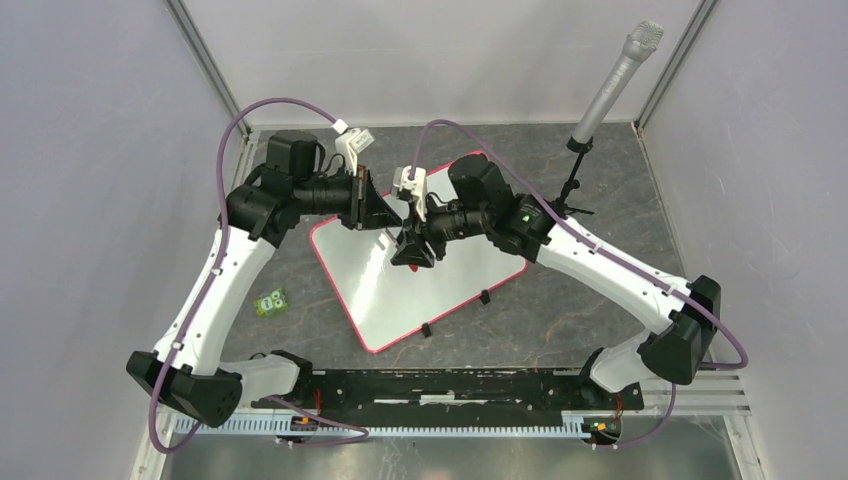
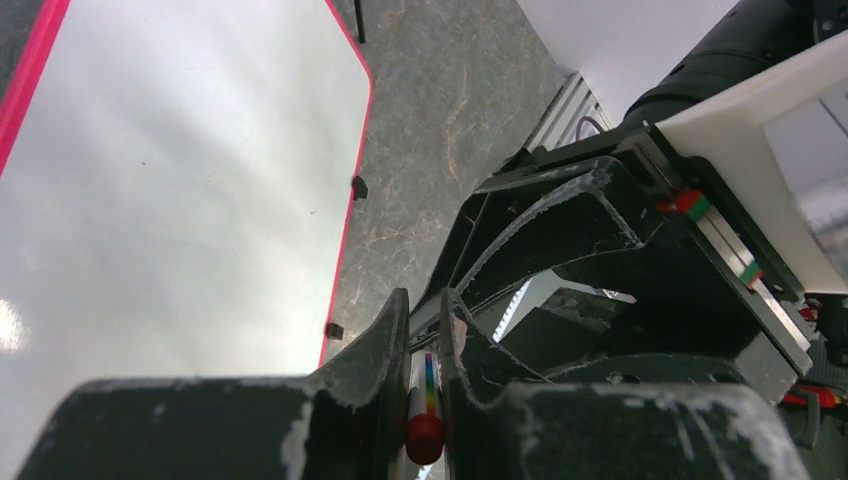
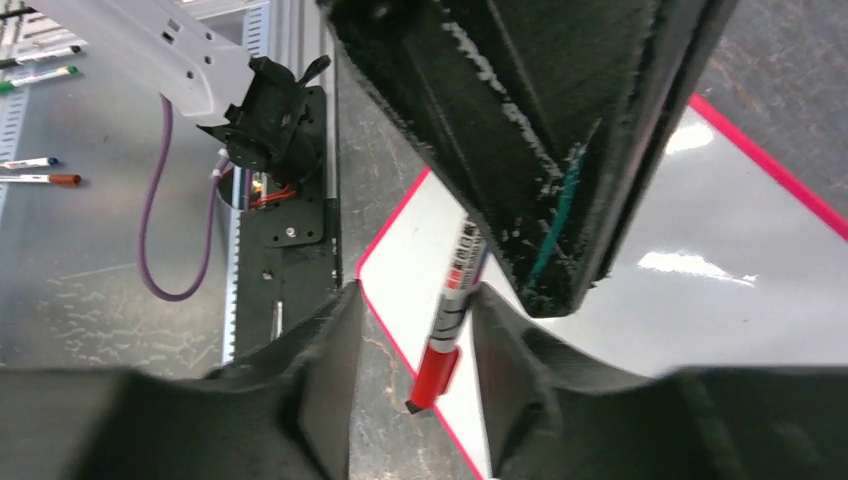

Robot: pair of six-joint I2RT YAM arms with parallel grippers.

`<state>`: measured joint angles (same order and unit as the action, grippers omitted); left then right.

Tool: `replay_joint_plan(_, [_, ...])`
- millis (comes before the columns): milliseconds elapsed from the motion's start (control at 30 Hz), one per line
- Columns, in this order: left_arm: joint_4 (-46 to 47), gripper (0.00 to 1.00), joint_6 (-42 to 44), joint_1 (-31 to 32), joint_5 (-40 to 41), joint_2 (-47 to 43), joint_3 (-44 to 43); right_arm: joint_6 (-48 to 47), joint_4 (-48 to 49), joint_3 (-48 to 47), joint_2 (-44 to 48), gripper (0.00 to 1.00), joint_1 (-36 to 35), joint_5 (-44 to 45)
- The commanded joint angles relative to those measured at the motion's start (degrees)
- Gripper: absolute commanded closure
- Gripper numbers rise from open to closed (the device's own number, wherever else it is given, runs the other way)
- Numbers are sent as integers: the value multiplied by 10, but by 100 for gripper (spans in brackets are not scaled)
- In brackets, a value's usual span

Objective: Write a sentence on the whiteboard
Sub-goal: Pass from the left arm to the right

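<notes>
On the grey stone-patterned bench (image 1: 560, 320), the whiteboard (image 1: 420, 290) is lying flat and turned at an angle between the two arms, its pink-red frame showing along its edges. Its white face is showing only glare in every view and no writing, so no part of the sentence is appearing yet.

Above the board's far half, the two arms are meeting. The left end effector (image 2: 425, 310) is pinching a marker (image 3: 456, 290) by its barrel, with a finger pressed against it on each side. The marker's red cap (image 3: 432, 375) is sitting in place, pointing toward the right arm. The right end effector (image 3: 415, 298) is standing spread, one finger on either side of the cap. A gap is showing on both sides, so it is not gripping anything.

Judging from this, the task is sitting at its very start: the pen is in hand but capped. Handing the capped marker over to the right end effector is looking like the step in hand. After that, all of the writing is waiting to be done.
</notes>
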<state>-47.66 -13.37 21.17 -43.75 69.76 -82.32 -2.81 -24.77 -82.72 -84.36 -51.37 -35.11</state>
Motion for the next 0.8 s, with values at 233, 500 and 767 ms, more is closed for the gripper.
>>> replay_joint_plan(233, [18,36,22,4,35,-15,-29,27,27,-39,-2,100,5,3])
replay_joint_plan(500, [99,0,-16,-118,54,-73,-42,133,97,17,45,100,130,-58])
replay_joint_plan(767, [121,0,-13,-135,-4,-70,13,308,225,92,75,100,185,1])
